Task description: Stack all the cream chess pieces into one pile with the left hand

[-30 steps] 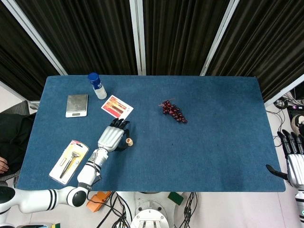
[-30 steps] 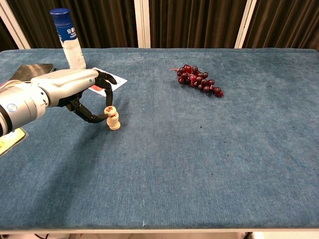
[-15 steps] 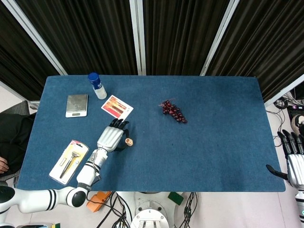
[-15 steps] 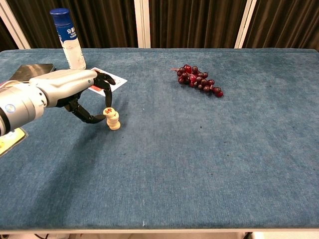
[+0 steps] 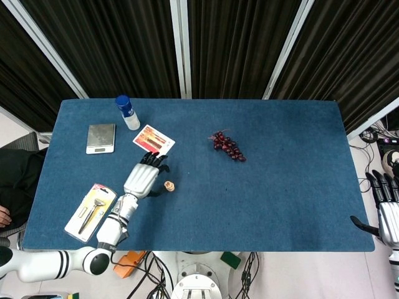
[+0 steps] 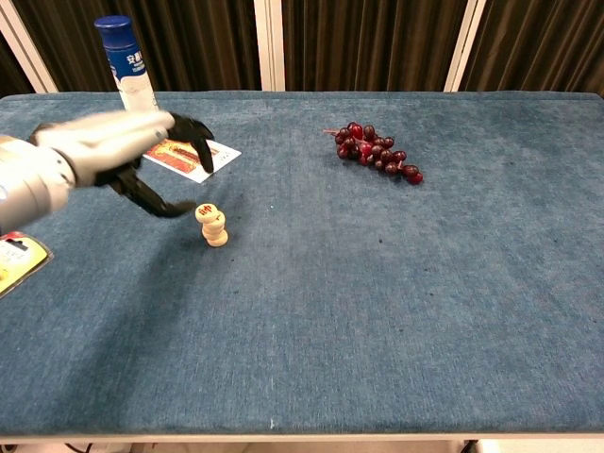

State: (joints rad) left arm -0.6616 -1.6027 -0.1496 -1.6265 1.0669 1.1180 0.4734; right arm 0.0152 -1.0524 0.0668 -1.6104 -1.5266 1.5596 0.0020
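Observation:
A small pile of cream chess pieces (image 6: pixel 214 226) stands upright on the blue table, also seen from above as a cream chess pile (image 5: pixel 168 185). Its top disc shows a red character. My left hand (image 6: pixel 142 156) hovers just left of the pile and above it, fingers spread and curved, holding nothing; in the head view the left hand (image 5: pixel 143 177) sits beside the pile without touching it. My right hand (image 5: pixel 386 208) hangs off the table's right edge, fingers apart and empty.
A bunch of dark red grapes (image 6: pixel 376 151) lies mid-table. A blue-capped bottle (image 6: pixel 127 74), a flat printed card and a small scale (image 5: pixel 100 137) sit at the back left. A packaged tool (image 5: pixel 91 210) lies near the front left edge.
My left hand has let go of the pile and lifted up and to the left. The pile stays standing where it was.

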